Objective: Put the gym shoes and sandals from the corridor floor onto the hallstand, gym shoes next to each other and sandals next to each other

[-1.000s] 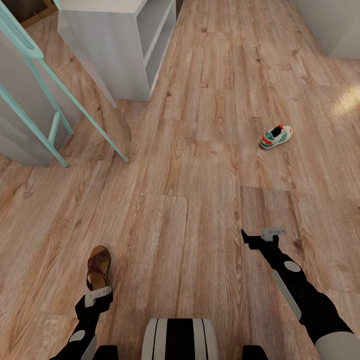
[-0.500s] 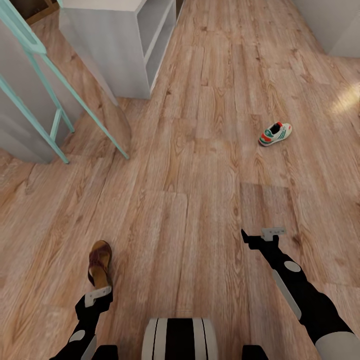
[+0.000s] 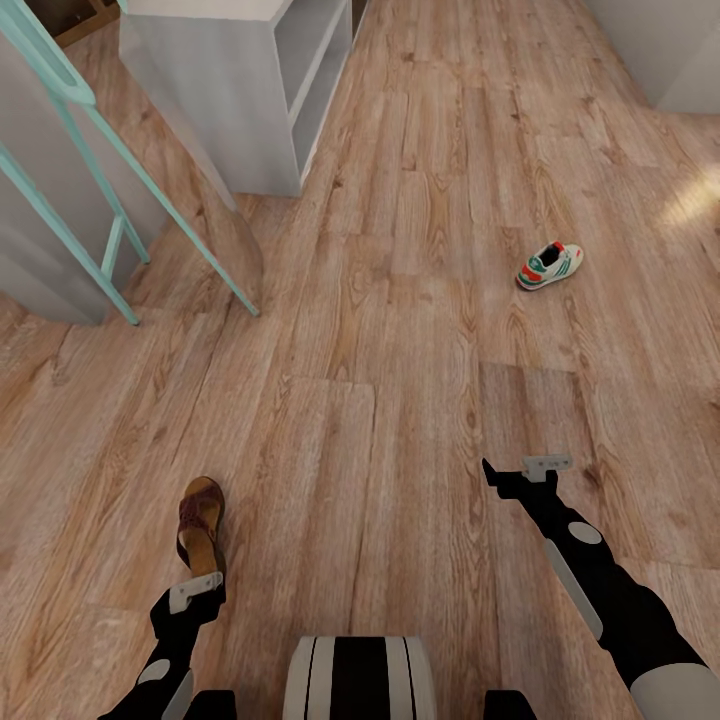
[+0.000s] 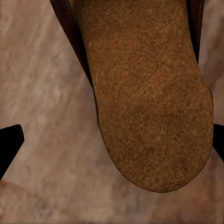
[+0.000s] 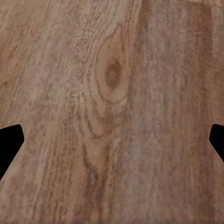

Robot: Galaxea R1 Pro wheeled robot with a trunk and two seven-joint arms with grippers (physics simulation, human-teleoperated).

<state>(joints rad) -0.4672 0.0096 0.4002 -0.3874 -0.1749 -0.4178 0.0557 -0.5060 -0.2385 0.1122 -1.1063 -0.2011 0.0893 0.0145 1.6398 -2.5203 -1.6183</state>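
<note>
Pale grey shelf unit (image 3: pixel 270 90) and mint ladder frame (image 3: pixel 120 190) stand far ahead of the left tool (image 3: pixel 190 597). Reddish-brown, tan-soled sandal (image 3: pixel 200 515) lies on the corridor floor (image 3: pixel 400 350) beneath this spread tool; white sneaker (image 3: pixel 549 265) lies well ahead of the right tool (image 3: pixel 520 472), also spread.

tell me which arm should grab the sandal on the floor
Left. The left gripper hangs open right at the sandal, whose sole shows between its fingertips in the wrist view. The right gripper is over bare floor, well away.
</note>
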